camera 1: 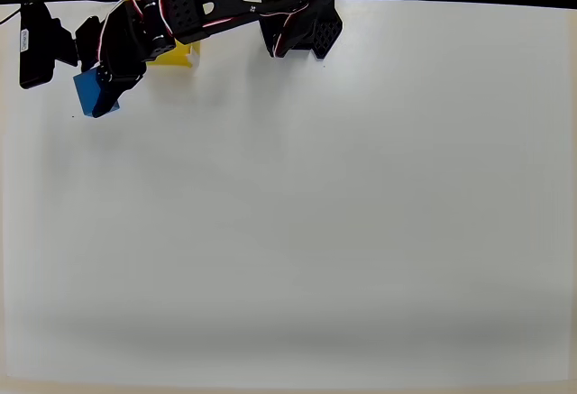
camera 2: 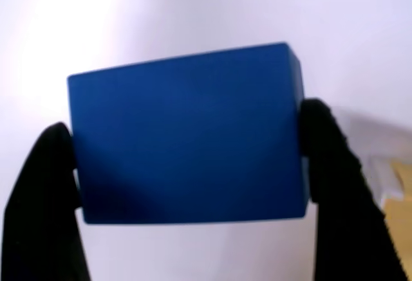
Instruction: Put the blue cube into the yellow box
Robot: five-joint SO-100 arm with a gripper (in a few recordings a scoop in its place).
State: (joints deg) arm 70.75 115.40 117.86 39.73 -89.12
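white table (camera 1: 315, 214) below, gripper (camera 2: 193, 165) pinching the blue cube (camera 2: 187, 136) near the yellow box (camera 1: 171, 56).

The worktop (camera 1: 297, 232) is a big, plain white surface. In the overhead view it runs from the left edge to the right edge, and its far edge meets a dark strip at the top. A soft grey shadow lies across the worktop along the bottom of that view.

The yellow box (camera 1: 169, 55) sits on the worktop right at the far edge, near the top left corner. The arm's black base (camera 1: 311, 33) stands on the worktop too, to the right of the yellow box, also by the far edge.

In the wrist view, a bit of the yellow box (camera 2: 398, 197) shows at the right edge, resting on the white worktop (camera 2: 193, 11).
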